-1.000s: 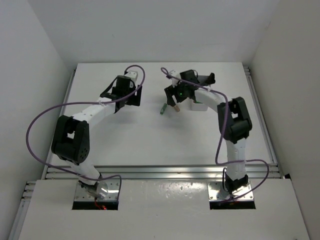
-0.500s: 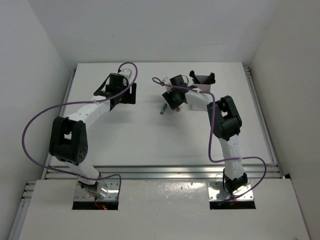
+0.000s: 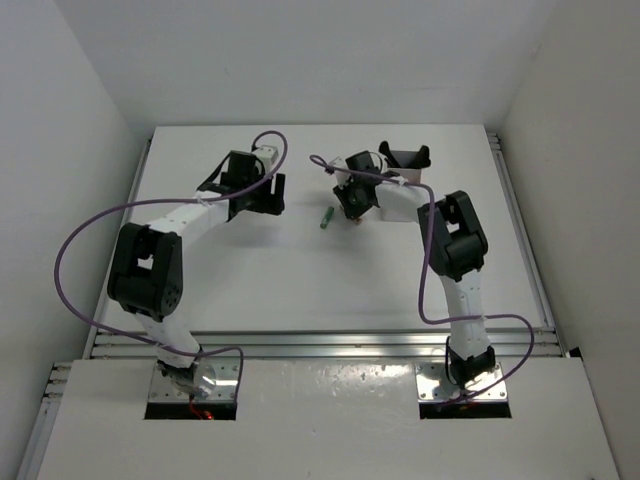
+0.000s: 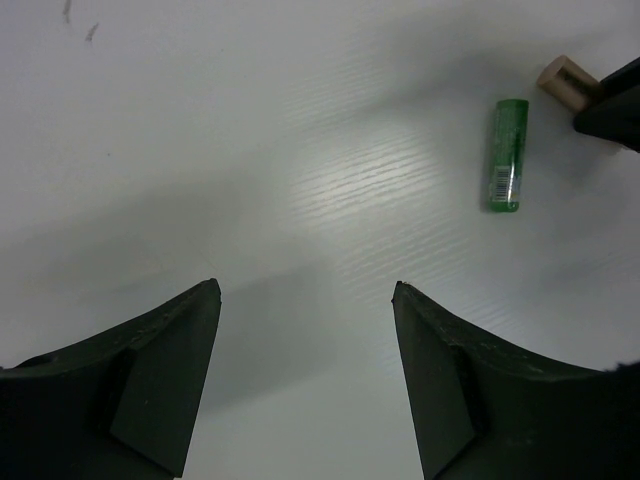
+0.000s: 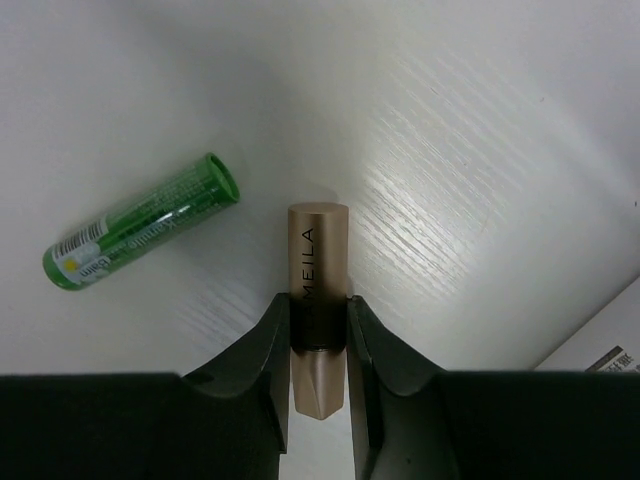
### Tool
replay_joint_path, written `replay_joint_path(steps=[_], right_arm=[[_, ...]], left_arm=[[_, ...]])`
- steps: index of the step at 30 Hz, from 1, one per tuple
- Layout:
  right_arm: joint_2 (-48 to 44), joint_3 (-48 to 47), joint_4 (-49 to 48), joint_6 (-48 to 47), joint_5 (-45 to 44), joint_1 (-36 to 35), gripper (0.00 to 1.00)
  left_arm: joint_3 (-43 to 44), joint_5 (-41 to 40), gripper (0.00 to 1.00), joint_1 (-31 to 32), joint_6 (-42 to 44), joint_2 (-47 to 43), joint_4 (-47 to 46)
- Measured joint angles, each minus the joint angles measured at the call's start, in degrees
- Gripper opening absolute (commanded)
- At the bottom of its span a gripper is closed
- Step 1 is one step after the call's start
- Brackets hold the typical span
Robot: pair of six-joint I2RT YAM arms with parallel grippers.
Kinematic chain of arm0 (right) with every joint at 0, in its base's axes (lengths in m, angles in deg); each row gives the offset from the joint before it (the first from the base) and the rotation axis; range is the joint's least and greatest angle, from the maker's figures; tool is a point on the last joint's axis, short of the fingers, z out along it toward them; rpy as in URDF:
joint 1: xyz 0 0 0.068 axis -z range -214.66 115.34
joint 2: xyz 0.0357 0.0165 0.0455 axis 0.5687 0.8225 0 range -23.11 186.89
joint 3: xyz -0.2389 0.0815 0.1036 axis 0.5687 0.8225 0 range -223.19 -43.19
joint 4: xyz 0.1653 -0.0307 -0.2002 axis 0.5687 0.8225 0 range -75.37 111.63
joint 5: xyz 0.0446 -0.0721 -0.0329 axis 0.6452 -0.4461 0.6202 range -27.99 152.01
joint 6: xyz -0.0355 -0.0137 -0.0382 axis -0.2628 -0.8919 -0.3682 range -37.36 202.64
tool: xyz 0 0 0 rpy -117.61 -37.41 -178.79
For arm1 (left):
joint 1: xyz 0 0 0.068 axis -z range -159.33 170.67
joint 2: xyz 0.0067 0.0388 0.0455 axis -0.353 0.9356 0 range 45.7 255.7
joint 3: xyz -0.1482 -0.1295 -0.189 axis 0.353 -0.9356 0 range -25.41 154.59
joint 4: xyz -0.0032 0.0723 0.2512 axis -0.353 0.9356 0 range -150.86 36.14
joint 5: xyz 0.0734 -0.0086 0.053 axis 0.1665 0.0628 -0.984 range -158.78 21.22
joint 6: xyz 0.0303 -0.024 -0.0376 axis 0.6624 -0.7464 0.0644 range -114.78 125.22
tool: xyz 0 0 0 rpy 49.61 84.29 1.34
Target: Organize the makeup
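The tan tube (image 5: 317, 235) sits between the two fingers of the right gripper (image 5: 318, 310). The fingers are pressed against its sides, gripping it near the middle, where a dark band runs round it. The tube points straight out from the wrist, and the letters "MEILA" run along its length. Whether it rests on the table (image 4: 200, 120) or hangs just above it cannot be told.

Just beside it, on its left in the right wrist view, the green tube (image 5: 140, 232) lies flat on the table. It is set at an angle, its capped end near the tan tube's tip without touching it. From above, the green tube (image 3: 326, 218) lies near the middle of the table, right next to the right gripper (image 3: 352, 203).

A corner of the white box (image 5: 600, 345), with some printing on it, shows at the lower right of the right wrist view, near the gripper. In the top view an open container with black raised corners stands behind the right arm, toward the far side.

The left gripper (image 4: 305, 290) hangs over bare table with its fingers spread wide and nothing between them. The green tube (image 4: 507, 155) lies well apart from it.
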Motion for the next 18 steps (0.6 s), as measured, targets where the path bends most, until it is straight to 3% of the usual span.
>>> replay_joint_path(steps=[5,9,12,15,18], right_arm=[[-1.6,-0.92,3.04,-1.22,0.72,0.81,0.01],[-9.22,-0.59,2.54,-4.5,2.43,1.22,0.01],[-20.44,3.28,-2.97,-11.32,5.77,2.27,0.01],[-30.47,7.63,-7.61,-20.24,9.99,5.55,0.09],[-33.53,8.7,-5.99,-30.08,13.97,10.47,0.12]], left_arm=[[0.0,1.29,0.75,0.92,1.14,0.0,-0.74],[0.0,1.95,0.75,1.18,2.8,0.02,-0.92],[-0.28,2.45,0.75,1.79,4.31,0.02,-1.64],[-0.55,2.93,0.75,2.56,5.81,0.09,-2.14],[-0.68,3.04,0.75,3.3,6.73,0.11,-2.36]])
